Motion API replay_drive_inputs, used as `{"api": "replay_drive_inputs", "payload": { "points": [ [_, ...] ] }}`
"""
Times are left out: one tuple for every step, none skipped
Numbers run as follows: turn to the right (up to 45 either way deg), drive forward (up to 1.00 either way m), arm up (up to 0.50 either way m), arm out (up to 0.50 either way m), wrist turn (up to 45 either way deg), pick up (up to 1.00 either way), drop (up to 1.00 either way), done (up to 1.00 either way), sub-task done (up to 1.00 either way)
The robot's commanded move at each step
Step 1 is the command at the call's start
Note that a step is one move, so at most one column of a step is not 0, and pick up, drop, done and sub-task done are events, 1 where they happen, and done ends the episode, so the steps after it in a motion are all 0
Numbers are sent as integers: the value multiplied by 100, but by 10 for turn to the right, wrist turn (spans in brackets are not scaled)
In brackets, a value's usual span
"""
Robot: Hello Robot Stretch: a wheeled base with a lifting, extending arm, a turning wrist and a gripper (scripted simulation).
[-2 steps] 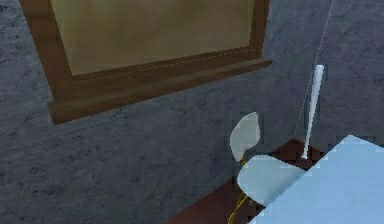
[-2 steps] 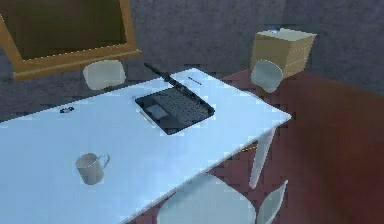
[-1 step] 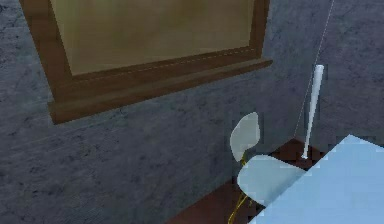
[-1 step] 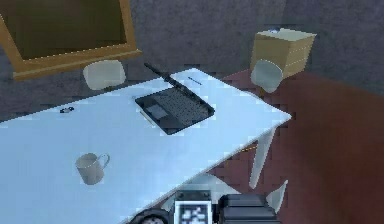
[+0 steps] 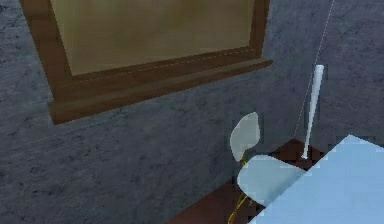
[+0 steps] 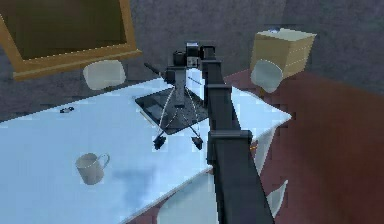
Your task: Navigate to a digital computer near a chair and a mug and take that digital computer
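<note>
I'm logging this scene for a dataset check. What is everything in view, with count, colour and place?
table: one, pale blue, arm side view's lower left
laptop: one, dark, on the table's far part
mug: one, white, on the table's near part
chairs: at least three, whitish, around the table
box: one, tan, arm side view's upper right
framed panel: one, brown wooden frame, on the grey wall
bat: one, white, leaning at the wall
arm: one, dark bar, rising from the bottom edge
gripper: one, dark, at the laptop; cannot tell whether it holds anything
</note>
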Motion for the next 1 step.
{"api": "replay_drive_inputs", "payload": {
  "points": [
    [0,0,0,0,450,0,0,0,0]
  ]
}}
